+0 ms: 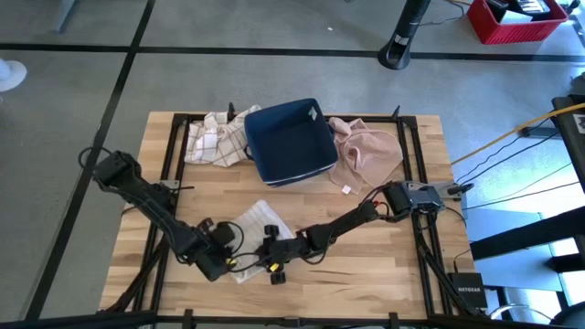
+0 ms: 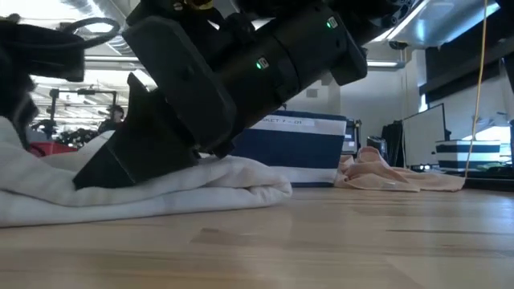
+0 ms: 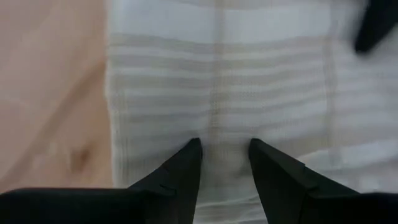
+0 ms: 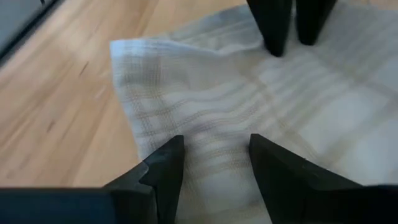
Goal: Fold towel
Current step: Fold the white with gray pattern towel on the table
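Two pincers of mine meet over the white towel [image 1: 258,222], which lies folded on the wooden bench [image 1: 366,265] at the lower middle of the high view. My left pincer [image 3: 224,155] presses its tips on the cloth, parted with nothing between them. My right pincer [image 4: 214,149] also stands parted, empty, over the towel. Toward the upper middle sit a navy bin [image 1: 288,142], a pink cloth [image 1: 370,151] and a checked cloth [image 1: 215,137].
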Available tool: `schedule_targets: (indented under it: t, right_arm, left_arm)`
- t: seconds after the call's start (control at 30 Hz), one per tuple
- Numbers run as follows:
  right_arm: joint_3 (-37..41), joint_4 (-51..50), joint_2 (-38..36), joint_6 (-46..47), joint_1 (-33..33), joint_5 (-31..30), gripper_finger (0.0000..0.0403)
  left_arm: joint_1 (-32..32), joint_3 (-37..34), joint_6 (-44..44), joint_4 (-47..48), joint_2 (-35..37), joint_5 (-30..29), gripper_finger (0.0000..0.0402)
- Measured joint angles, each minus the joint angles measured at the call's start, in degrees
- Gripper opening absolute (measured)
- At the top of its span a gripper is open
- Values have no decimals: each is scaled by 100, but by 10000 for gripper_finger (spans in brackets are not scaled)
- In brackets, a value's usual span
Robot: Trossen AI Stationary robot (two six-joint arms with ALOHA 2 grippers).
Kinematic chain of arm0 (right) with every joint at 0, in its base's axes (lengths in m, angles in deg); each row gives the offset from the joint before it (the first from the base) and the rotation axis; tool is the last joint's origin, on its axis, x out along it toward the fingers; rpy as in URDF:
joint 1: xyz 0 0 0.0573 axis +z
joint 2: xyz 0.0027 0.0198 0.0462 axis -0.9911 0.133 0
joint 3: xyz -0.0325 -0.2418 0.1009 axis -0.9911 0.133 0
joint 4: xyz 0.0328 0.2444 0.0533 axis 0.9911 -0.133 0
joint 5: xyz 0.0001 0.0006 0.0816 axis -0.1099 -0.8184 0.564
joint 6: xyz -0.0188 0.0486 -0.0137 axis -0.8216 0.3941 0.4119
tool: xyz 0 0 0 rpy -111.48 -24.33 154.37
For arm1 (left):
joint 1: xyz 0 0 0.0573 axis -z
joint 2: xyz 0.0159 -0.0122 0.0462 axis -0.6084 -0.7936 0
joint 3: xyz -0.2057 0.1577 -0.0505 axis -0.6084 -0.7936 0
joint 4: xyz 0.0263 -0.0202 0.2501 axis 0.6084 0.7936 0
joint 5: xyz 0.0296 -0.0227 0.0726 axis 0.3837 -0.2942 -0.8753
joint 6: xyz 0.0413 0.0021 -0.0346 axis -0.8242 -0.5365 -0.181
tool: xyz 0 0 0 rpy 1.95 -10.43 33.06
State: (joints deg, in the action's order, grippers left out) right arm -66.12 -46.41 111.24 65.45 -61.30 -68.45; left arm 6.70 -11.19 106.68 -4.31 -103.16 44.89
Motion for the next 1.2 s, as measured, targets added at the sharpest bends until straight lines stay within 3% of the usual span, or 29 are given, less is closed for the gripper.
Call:
schedule_targets:
  t: [0.17, 0.3, 0.4, 0.5, 0.57, 0.63, 0.83, 1.1, 1.2]
  right_arm:
    - [-6, -56, 0, -45, -16, -16, 186]
    - [-6, -152, -23, -43, -13, 3, 186]
    - [20, -493, -287, 8, 1, 113, 186]
    - [27, -969, -850, 82, 37, 189, 186]
    - [8, -1419, -1364, 76, 78, 156, 186]
    - [-6, -2040, -1762, -22, 127, -2, 186]
    - [36, -3339, -2096, -301, 335, -814, 186]
    - [1207, -2398, -2046, -291, 262, -1524, 186]
    - [1422, -2469, -2074, -301, 152, -1701, 186]
  left_arm:
    - [206, 108, 37, 305, 194, 312, 133]
    - [354, 198, 281, 292, 362, 183, 133]
    - [421, 313, 519, 253, 436, -425, 133]
    - [375, 433, 539, 31, 457, -1434, 133]
    - [264, 437, 186, -364, 457, -1978, 133]
    - [81, 437, -376, -802, 452, -2152, 133]
    - [-479, 444, -2002, -1660, 158, -2034, 133]
    - [-1044, 442, -2802, -1573, -685, -1506, 133]
    - [-1241, 446, -2581, -1233, -880, -1284, 133]
